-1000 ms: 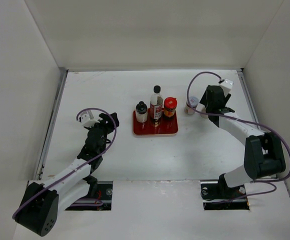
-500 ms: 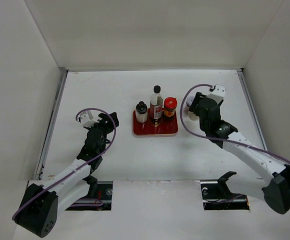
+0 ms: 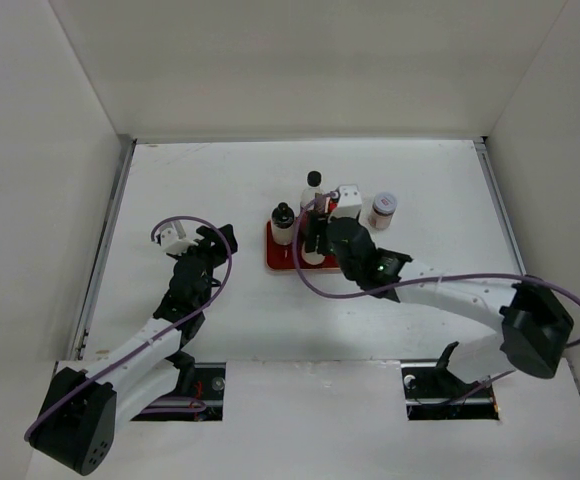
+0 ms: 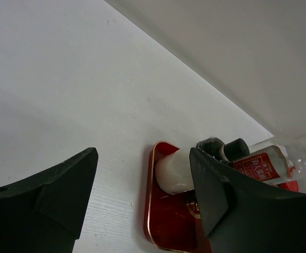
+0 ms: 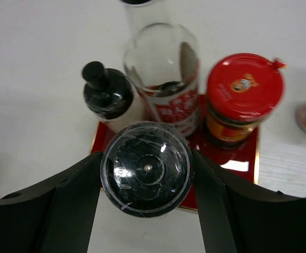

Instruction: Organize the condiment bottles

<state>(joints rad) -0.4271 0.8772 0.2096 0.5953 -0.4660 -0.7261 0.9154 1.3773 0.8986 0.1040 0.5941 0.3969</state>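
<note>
Top view: the right arm has swung from the right of the frame to the centre since half a second ago. It now stretches from its base at lower right, elbow bent near the right edge and forearm running left. Its right tool (image 3: 318,243) is above the near edge of the red tray (image 3: 278,259). The white-lidded jar (image 3: 382,209) now stands uncovered and upright on the tabletop (image 3: 220,180), just right of the tray. The short white bottle (image 3: 283,223) and the tall black-capped bottle (image 3: 313,187) are upright on the tray. The left arm has not moved. It is folded at lower left, with the left tool (image 3: 222,238) left of the tray.

Left wrist view: the left tool's dark fingers (image 4: 53,190) are spread wide with nothing between them. The tray's end and the short white bottle sit at lower right of the frame.

Right wrist view: the right tool's fingers (image 5: 63,211) are clamped on the grey-lidded shaker (image 5: 146,168). The shaker's lid faces the camera, so its long axis runs straight down over the tray's near rim. Beyond it stand the short white bottle at upper left, the tall bottle at top centre, and the red-lidded jar (image 5: 244,87) at upper right.
</note>
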